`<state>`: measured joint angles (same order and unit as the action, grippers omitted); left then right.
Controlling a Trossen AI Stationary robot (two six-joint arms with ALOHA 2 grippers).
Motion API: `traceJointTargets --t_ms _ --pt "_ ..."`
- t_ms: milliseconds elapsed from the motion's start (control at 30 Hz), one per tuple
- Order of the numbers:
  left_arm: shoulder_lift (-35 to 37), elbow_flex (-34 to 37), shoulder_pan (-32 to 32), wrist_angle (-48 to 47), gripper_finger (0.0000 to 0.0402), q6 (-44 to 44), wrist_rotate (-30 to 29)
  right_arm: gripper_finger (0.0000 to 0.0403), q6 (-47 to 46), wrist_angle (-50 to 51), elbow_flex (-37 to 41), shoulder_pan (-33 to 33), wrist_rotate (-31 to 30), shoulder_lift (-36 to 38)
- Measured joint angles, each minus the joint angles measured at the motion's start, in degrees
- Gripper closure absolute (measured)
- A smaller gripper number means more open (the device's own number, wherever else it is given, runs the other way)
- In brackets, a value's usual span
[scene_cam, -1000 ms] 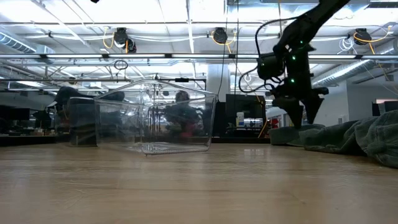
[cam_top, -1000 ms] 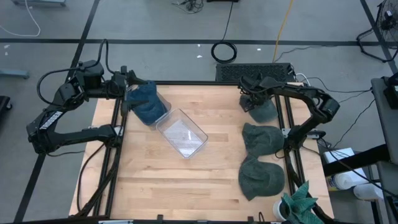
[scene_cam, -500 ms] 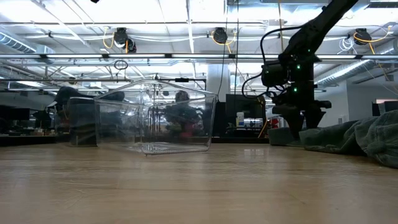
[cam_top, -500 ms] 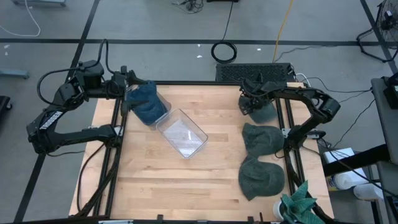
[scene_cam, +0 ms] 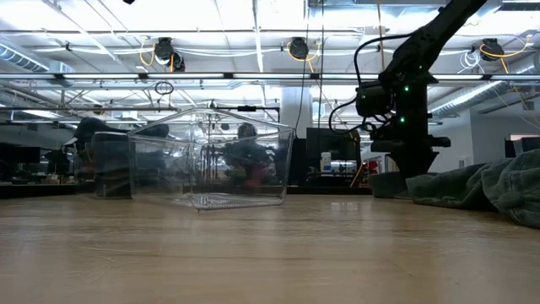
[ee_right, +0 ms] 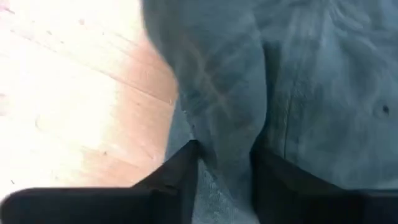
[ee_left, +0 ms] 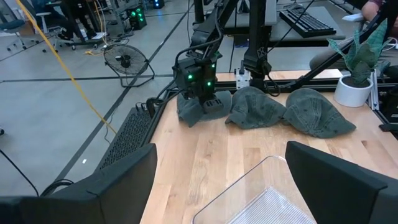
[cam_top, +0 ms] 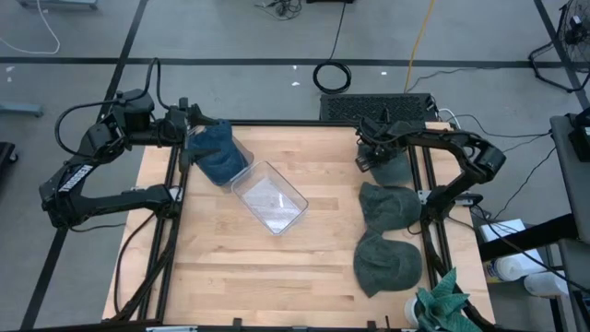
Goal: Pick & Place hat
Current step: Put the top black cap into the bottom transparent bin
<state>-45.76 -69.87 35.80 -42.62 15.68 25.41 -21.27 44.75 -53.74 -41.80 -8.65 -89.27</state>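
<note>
Three grey-green hats lie in a row along the table's right side. My right gripper (cam_top: 372, 160) points down on the farthest hat (cam_top: 395, 168), at its left edge, and is shut on its cloth. My left gripper (ee_left: 217, 180) hovers open over the table's far left corner with nothing between its fingers. Below it a blue hat (cam_top: 214, 152) lies on the table, its right side against a clear plastic bin (cam_top: 269, 196). My right gripper pinches a raised fold of the hat's cloth (ee_right: 225, 155) between its two fingers (ee_right: 177, 177), near the hat's left edge. The fingers come from above, pointing steeply down. The hat still rests on the table (scene_cam: 384, 184).
The middle hat (cam_top: 389, 205) and the near hat (cam_top: 387, 261) lie close behind the held one, toward the table's near edge. A potted plant (cam_top: 447, 304) stands at the near right corner. Bare wood (cam_top: 277, 267) spreads across the table's middle and near left.
My right gripper has come down onto the far hat, tipping more steeply downward, and its fingers have drawn together on the cloth. The hat has stayed on the table.
</note>
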Motion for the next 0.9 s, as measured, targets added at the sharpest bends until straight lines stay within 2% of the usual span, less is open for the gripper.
traceJointTargets --t_ms 233,400,600,733,900 --pt "0.00 0.00 0.01 0.01 0.0036 -0.02 0.00 0.0392 2.76 0.41 0.00 0.02 0.07 0.30" --pt "0.01 0.00 -0.01 0.00 0.0042 -0.11 0.00 0.0396 3.51 0.68 0.02 0.24 -0.13 3.99" --pt "0.01 0.00 -0.01 -0.02 0.0044 -0.11 0.00 0.0401 3.95 0.63 0.02 0.31 -0.61 14.30" --pt "0.00 0.00 0.00 -0.02 0.0039 -0.11 -0.01 0.0402 4.16 0.60 0.00 2.16 -5.74 23.18" --pt "0.00 0.00 0.01 0.27 0.0037 0.37 -0.02 0.0402 5.36 -3.07 1.77 9.43 -14.54 33.43"
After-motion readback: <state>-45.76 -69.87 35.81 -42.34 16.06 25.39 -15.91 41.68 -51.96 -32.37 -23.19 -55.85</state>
